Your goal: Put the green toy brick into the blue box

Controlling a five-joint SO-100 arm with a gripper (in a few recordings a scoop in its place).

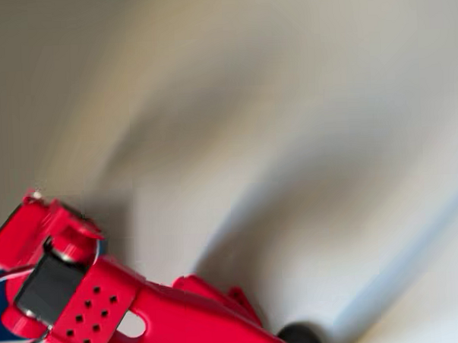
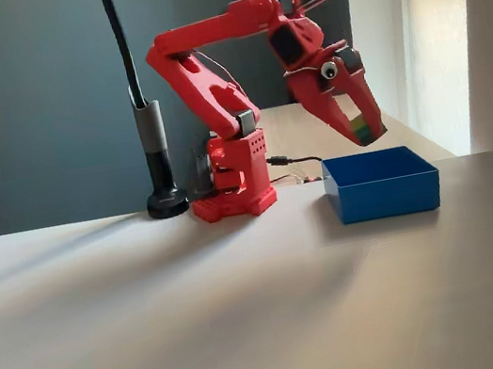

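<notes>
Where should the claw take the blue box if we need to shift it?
Probably by a wall. The blue box is open-topped, with thin upright walls, so one finger could go inside and one outside over the rim, coming straight down. The near wall in the fixed view looks free. The claw hangs above the box with the green toy brick between its fingers, so that must be dropped first.

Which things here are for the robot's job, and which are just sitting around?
For the job:
- green toy brick, held in the tool above the box
- blue box, on the table

Just there:
- black lamp stand, behind the arm
- table
- cable by the arm's base
</notes>
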